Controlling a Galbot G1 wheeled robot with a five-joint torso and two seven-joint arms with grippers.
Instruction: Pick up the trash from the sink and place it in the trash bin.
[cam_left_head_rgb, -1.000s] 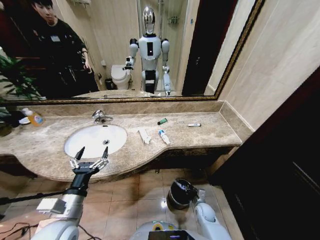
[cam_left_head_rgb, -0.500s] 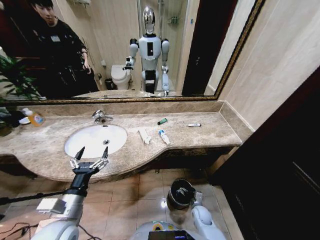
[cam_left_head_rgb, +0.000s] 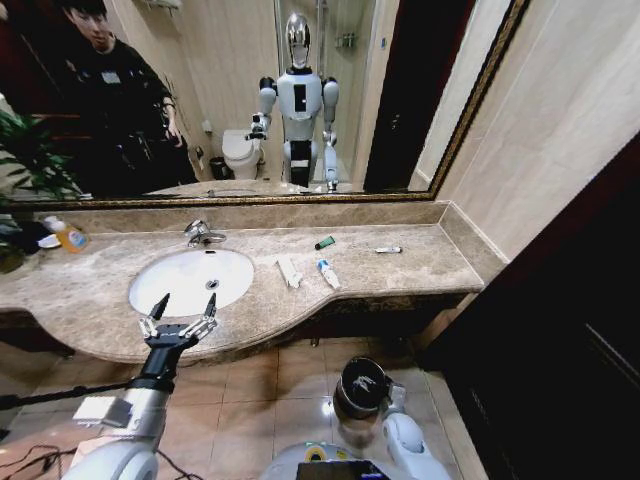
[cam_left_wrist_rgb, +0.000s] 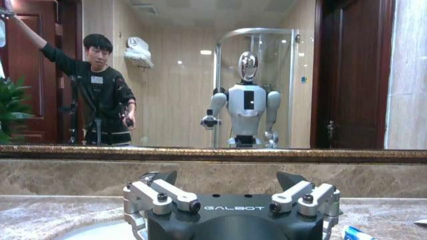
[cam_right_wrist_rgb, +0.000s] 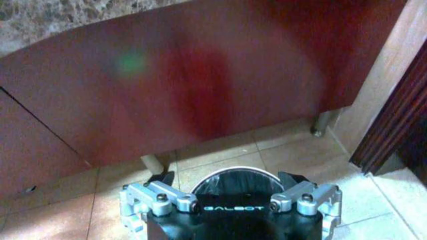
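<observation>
- The left gripper (cam_left_head_rgb: 181, 312) is held up at the near edge of the countertop, fingers spread apart and empty, pointing at the sink (cam_left_head_rgb: 150, 295) just beyond it.
- The right gripper (cam_right_wrist_rgb: 230, 184) hangs low at the robot's right, over the trash bin (cam_right_wrist_rgb: 233, 176) on the tiled floor; its fingers are parted and nothing sits between them.
- The bin stands on the floor (cam_left_head_rgb: 300, 390) below the counter's near edge, right of the basin; its black inside shows under the right gripper, but I cannot make out what, if anything, lies in it.
- Trash on the countertop, right of the sink: a flat white packet (cam_left_head_rgb: 289, 270), just right of it a white-and-blue tube (cam_left_head_rgb: 328, 273), farther back a dark green block (cam_left_head_rgb: 325, 243), and far right a small white item (cam_left_head_rgb: 388, 250), probably a second tube or a stick.
- The basin itself looks bare; the faucet (cam_left_head_rgb: 200, 233) stands behind it, and a bottle of orange liquid (cam_left_head_rgb: 68, 236) sits far left.
- Judged progress: early. Four pieces plainly remain on the counter and neither gripper carries one, so most of the picking and dropping is left.
</observation>
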